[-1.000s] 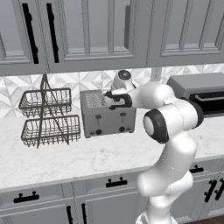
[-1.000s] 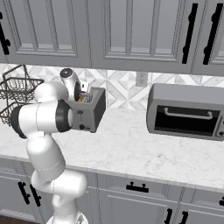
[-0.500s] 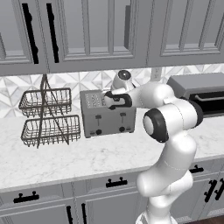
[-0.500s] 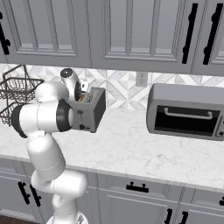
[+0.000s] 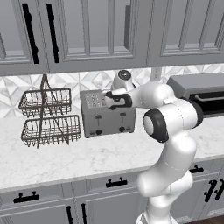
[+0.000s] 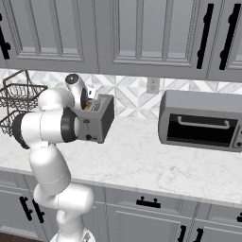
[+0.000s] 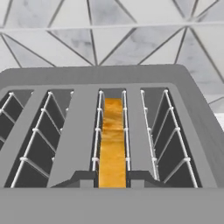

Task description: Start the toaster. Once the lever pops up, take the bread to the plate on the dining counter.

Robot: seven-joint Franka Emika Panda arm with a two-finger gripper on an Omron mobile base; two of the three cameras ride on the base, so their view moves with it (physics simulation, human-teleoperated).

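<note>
- The counter is white marble with grey veins, running under a row of grey wall cabinets and above grey drawer fronts with black handles.
- A wide dark grey oven-like appliance stands on the counter to the right, well apart from the toaster.
- A two-tier dark wire basket rack stands on the counter just to the left of the toaster.
- The toaster is a boxy grey metal unit against the tiled back wall, with two black levers and small dark knobs on its front; in the hand view its top shows four slots lined with thin wire guides.
- The end effector hangs directly over the toaster's top, pointing down into it; in the left base view the hand sits at the top rear edge of the toaster.
- The bread stands edge-on in the third slot from the left in the hand view, a golden yellow-orange strip mottled with darker tan. From the right base view a bit of orange peeks above the toaster top beside the hand.
- The dark fingertips lie on either side of the slice's near end, touching or just beside its faces; the jaws are drawn in narrow around the bread, clamped on it as far as the hand view shows.
</note>
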